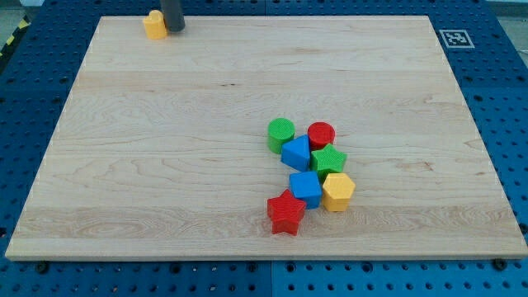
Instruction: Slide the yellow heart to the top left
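Yellow heart (154,24) at the board's (165,165) top edge near its left corner, my tip (174,29) touching its right side, holding nothing, not moving. Other blocks well apart, untouched.
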Robot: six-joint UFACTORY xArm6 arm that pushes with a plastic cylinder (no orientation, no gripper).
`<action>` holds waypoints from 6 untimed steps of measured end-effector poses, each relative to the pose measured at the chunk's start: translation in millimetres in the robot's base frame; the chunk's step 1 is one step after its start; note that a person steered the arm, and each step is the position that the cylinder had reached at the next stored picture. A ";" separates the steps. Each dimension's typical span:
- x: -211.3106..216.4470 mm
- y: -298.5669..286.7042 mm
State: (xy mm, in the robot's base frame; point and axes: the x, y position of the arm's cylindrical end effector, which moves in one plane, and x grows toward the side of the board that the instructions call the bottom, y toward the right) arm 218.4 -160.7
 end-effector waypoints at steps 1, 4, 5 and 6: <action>0.0 -1.7; 0.0 -20.1; 0.0 -20.2; 0.1 -6.4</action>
